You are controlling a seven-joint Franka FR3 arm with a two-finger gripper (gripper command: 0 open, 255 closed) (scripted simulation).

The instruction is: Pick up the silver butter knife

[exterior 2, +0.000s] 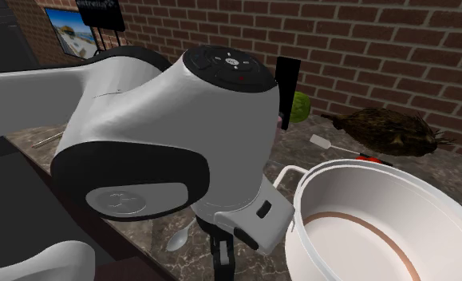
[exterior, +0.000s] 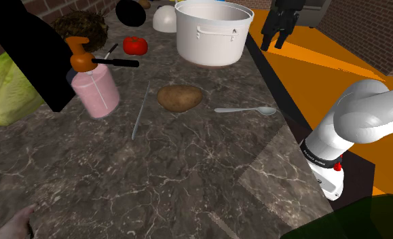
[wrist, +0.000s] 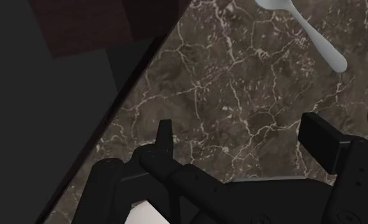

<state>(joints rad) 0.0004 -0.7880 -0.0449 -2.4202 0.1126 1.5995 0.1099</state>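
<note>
The silver butter knife (exterior: 140, 112) is a thin sliver lying flat on the dark marble counter (exterior: 188, 176), between a pink soap dispenser (exterior: 94, 89) and a brown potato (exterior: 180, 97). My black gripper (exterior: 273, 43) hangs off the counter's far right edge, beside the white pot (exterior: 213, 32) and well away from the knife. In the wrist view the gripper (wrist: 243, 137) is open with bare marble between its fingers; a pale spoon (wrist: 309, 32) lies ahead of them.
The spoon (exterior: 246, 110) lies right of the potato. A tomato (exterior: 135, 45), a black-handled utensil (exterior: 120, 62), a green cabbage (exterior: 8, 88) and a black slab (exterior: 32, 54) crowd the back left. The counter edge (exterior: 283, 102) drops to an orange floor.
</note>
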